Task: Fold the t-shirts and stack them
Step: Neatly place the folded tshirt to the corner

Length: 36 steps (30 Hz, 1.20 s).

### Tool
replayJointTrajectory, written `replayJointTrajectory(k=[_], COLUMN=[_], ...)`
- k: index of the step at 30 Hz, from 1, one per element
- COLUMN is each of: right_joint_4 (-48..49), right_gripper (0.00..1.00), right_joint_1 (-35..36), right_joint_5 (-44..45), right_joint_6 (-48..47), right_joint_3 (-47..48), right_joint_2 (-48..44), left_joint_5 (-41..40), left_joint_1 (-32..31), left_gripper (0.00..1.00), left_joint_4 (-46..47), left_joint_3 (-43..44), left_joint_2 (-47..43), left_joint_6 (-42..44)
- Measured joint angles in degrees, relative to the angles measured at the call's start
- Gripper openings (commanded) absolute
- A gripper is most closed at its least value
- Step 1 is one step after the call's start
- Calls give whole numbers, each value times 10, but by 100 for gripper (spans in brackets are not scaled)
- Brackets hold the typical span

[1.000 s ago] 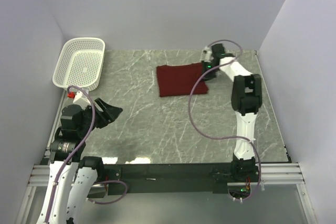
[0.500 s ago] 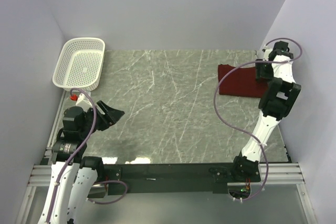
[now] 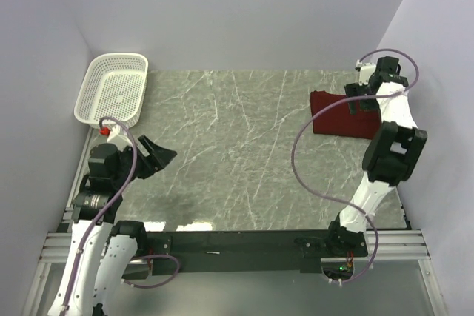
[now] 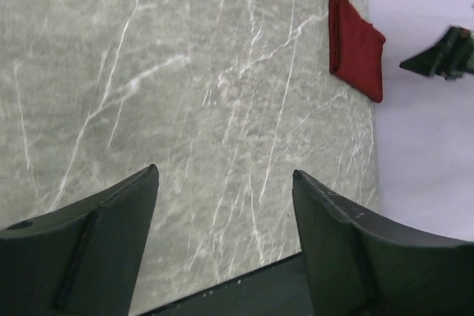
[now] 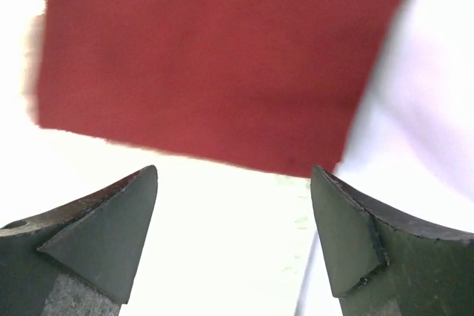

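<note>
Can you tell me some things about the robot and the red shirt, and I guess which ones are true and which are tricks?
1. The red t-shirt lies folded at the right side of the table. True.
2. The right tool is squeezing the t-shirt. False: its fingers stand apart with nothing between them.
3. There is a shirt in the white basket. False: the basket has nothing in it.
4. The left tool is open and holds nothing. True.
5. The basket sits right next to the t-shirt. False: the basket is at the far left corner and the shirt is at the right side.
</note>
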Motion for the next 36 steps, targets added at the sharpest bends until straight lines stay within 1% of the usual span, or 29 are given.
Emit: replayJointTrajectory(k=[3, 4, 5, 8, 9, 10, 11, 14, 17, 21, 26, 28, 30, 36], right_joint_4=[3, 7, 21, 56, 67, 85, 101, 143, 179, 209, 206, 201, 201, 191], right_gripper=[92, 92, 92, 93, 95, 99, 100, 100, 100, 100, 100, 100, 99, 96], right_joint_1=[11, 18, 26, 46, 49, 49, 47, 34, 17, 13, 12, 12, 12, 12], right_joint_5=[-78, -102, -125, -177, -188, -192, -189, -153, -91, 0, 84, 103, 113, 120], right_joint_6=[-11, -11, -7, 16, 28, 42, 59, 123, 197, 280, 335, 345, 348, 348], right_joint_3=[-77, -109, -145, -244, -275, -308, -336, -403, -446, -484, -511, -515, -522, -540], right_joint_2=[-109, -152, -196, -318, -358, -396, -431, -528, -610, -689, -738, -748, -756, -769], left_joint_5=[-2, -4, -11, -51, -60, -71, -80, -103, -134, -169, -185, -189, -191, -193], left_joint_1=[0, 0, 0, 9, 17, 34, 49, 98, 114, 107, 104, 102, 99, 87], left_gripper=[87, 92, 99, 99, 100, 99, 99, 99, 99, 99, 99, 100, 100, 99], left_joint_4=[29, 45, 55, 69, 71, 76, 79, 78, 78, 82, 100, 100, 100, 102], left_joint_3=[13, 16, 19, 38, 43, 48, 51, 66, 88, 87, 30, 12, 8, 8], left_joint_2=[33, 50, 70, 138, 154, 174, 185, 198, 197, 162, 60, 26, 11, 6], left_joint_6=[5, 7, 9, 17, 19, 25, 30, 51, 84, 124, 151, 155, 158, 164])
